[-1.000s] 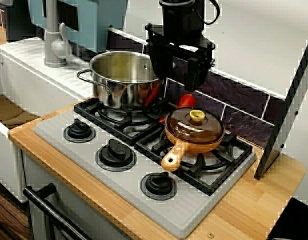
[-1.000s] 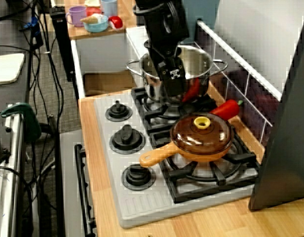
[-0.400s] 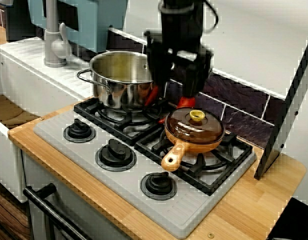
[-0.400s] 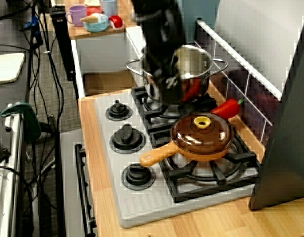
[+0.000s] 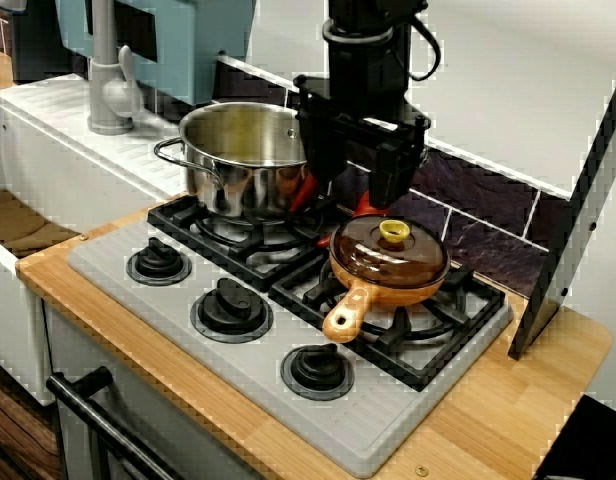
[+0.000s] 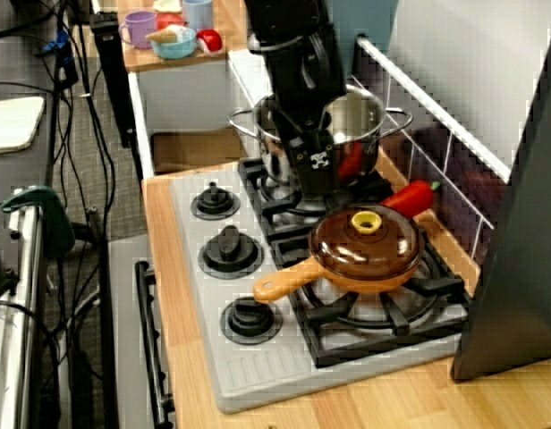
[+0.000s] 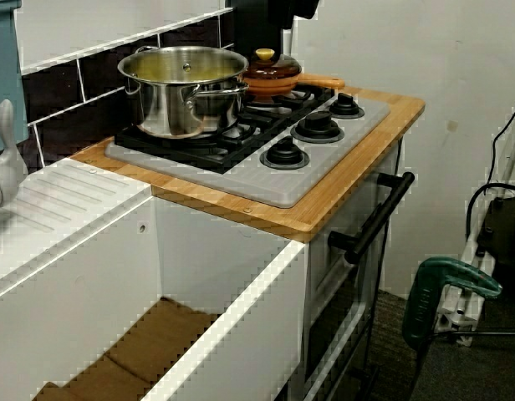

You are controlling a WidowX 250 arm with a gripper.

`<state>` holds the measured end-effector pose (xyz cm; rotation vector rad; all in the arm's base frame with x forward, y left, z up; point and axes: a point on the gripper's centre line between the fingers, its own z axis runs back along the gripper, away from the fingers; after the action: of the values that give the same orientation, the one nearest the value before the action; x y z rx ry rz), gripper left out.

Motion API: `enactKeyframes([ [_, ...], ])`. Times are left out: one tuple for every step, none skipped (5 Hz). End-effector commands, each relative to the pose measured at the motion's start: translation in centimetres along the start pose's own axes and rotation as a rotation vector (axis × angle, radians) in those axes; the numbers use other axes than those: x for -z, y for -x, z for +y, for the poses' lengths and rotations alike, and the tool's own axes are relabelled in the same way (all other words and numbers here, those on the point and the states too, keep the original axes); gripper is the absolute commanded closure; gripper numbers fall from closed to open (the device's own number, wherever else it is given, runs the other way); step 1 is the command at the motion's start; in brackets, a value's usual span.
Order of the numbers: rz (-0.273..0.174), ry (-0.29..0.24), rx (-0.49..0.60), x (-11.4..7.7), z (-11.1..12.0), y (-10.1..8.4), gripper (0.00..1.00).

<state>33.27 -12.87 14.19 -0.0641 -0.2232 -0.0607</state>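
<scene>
Nearest, on the pale wooden table (image 5: 488, 420), lay a ribbed grey hob (image 5: 263, 350) with round black knobs (image 5: 228, 305), and on its black grate sat a squat orange pan (image 5: 388, 292) under a glossy brown lid (image 5: 388, 258). Just behind the pan lay the smooth red pepper (image 5: 368, 204), between it and the shiny steel pot (image 5: 238, 165), with the black gripper (image 5: 354, 185) poised close above it, fingers spread and holding nothing. The view from the side showed the pepper (image 6: 411, 197) as long and tapered against the dark tiles (image 6: 463, 192), whereas the view from the sink end hid it behind the pot.
</scene>
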Motion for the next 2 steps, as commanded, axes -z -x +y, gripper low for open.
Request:
enactKeyframes([
  [-0.048,0.026,0.007,-0.5,-1.2,-2.1,0.0],
  [-0.056,0.019,0.013,0.0,-2.6,-2.7,0.0],
])
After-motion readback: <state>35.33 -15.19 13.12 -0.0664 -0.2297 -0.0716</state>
